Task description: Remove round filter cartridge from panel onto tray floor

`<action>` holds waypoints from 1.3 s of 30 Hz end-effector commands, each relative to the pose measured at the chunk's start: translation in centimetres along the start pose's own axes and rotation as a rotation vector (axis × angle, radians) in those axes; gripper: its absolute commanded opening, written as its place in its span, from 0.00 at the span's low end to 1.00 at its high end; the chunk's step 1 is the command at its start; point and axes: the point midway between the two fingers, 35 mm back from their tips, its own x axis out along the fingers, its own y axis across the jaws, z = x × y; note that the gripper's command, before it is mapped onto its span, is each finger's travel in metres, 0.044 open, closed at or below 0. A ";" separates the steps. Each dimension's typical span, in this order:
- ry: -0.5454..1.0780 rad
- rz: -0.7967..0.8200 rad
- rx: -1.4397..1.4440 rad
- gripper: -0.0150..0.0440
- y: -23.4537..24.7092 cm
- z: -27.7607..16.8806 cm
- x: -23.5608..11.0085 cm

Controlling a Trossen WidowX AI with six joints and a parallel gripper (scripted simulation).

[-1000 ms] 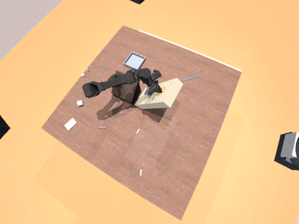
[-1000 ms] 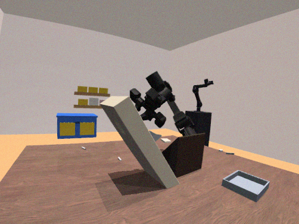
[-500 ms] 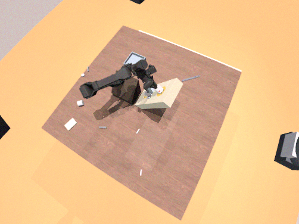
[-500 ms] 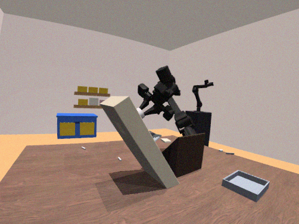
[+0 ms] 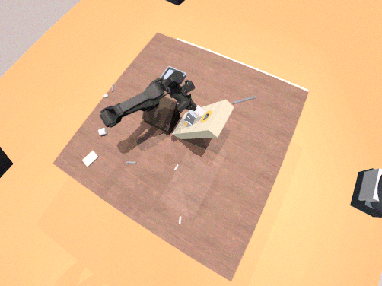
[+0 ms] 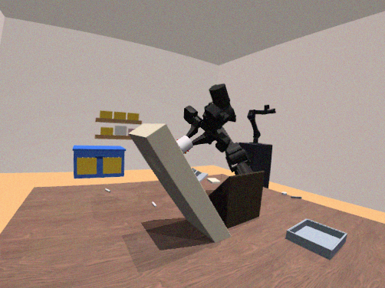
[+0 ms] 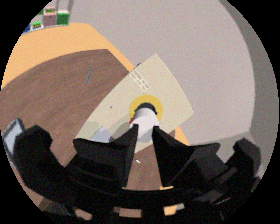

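Observation:
The beige service panel leans tilted on the wooden table. A yellow-ringed socket shows on its face. My gripper is shut on the white round filter cartridge. The cartridge is out of the socket, held just off the panel's face. The grey-blue tray lies flat on the table, behind the arm in the overhead view and well to the right of the panel in the side view.
A dark box stands under the arm beside the panel. Small white blocks and grey rods lie scattered on the table. A blue cabinet and a second dark arm stand at the back.

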 end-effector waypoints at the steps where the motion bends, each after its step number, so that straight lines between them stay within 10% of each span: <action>1: 0.004 -0.002 -0.002 0.25 1.0 -1.0 0.2; 39: 0.004 -0.002 -0.003 0.44 4.8 -4.9 0.8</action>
